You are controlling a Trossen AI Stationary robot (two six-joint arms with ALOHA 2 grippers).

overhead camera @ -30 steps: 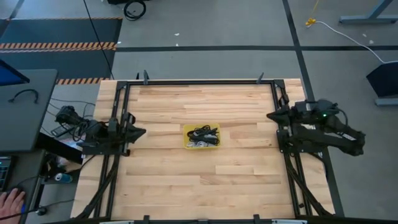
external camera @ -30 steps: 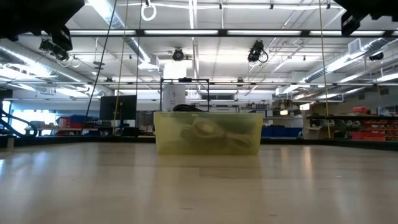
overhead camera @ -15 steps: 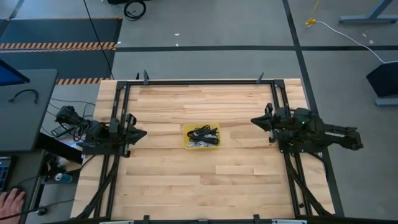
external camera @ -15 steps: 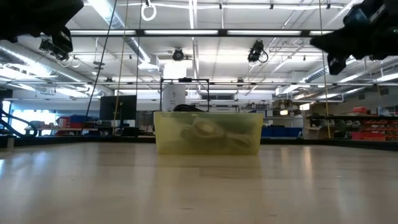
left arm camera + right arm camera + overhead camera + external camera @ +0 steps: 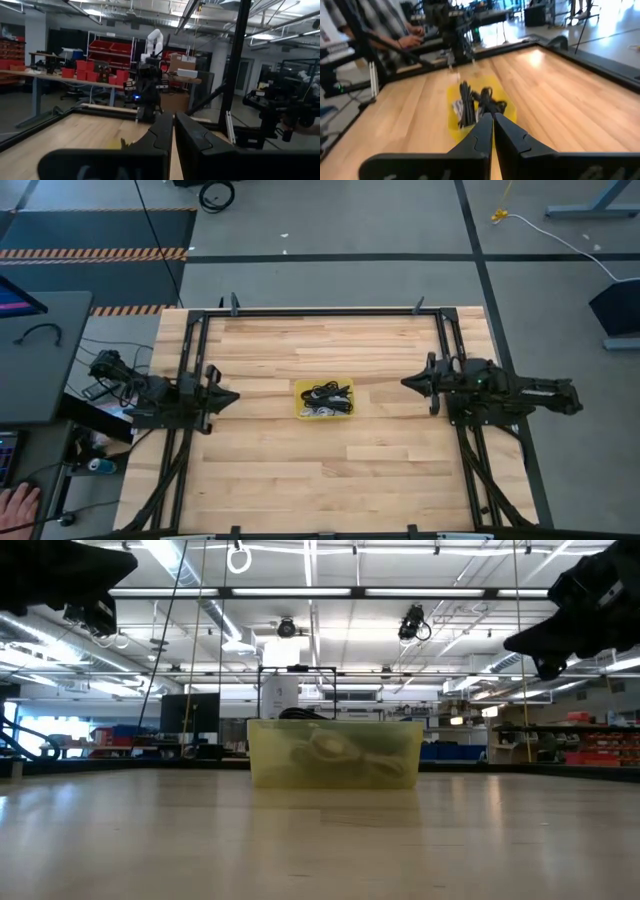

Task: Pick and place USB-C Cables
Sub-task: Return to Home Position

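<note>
**Yellow bin full, both grippers closed and standing off**

Yellow plastic, right in the middle of the wooden counter [image 5: 300,480]: that's the bin [image 5: 324,416], and the USB-C cables [image 5: 325,393] are heaped inside it. Black bundles are tangled across the top, with a few pale ones tucked along one side. From counter height the bin sits flat on the boards, and the bundles show as faint shapes through its cloudy wall, with a black one poking above the rim.

Over on the left, the left gripper [image 5: 232,393] hangs by the left edge of the counter, well apart from the bin and nose pointed towards it. Its fingers are pressed together, with nothing between them.

Across the way, the right gripper [image 5: 405,383] is out over the right side of the counter, clear of the surface. It is also aimed at the bin from a distance. Its fingers are pressed together too, empty, and the pile of cables sits straight ahead of its tips.

Off the counter's corner on the left, a person's hand [image 5: 18,505] rests by a desk.
</note>
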